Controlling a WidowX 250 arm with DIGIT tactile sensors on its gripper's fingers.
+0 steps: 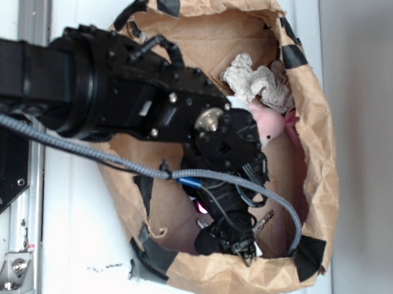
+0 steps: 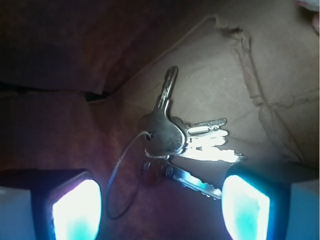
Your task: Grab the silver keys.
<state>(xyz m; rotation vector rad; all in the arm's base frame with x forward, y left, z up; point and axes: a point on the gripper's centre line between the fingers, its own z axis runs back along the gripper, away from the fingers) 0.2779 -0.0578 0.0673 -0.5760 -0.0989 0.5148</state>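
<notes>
My gripper (image 2: pixel 160 207) stands wide open and grips nothing; the two pads (image 2: pixel 76 212) glow pale blue at the bottom corners of the wrist view, one on each side, with bare brown paper between them. Just ahead of the gap, a little toward my right pad, lie the keys (image 2: pixel 185 142), fanned out flat on the floor of the bag (image 2: pixel 260 60). One blade points straight away from me, several point off to the right, and the lowest blade runs down close to my right pad; I cannot tell whether it touches. A thin wire loop (image 2: pixel 122 180) trails from the bunch toward my left pad.

In the exterior view my arm (image 1: pixel 152 105) reaches down into the bag, and the gripper (image 1: pixel 241 245) sits low near its taped rim, the keys (image 1: pixel 266 220) just beside it. Farther off, at the other end of the bag, lie a pink toy (image 1: pixel 270 124) and beyond it a white rope knot (image 1: pixel 256 79), well apart from my jaws.
</notes>
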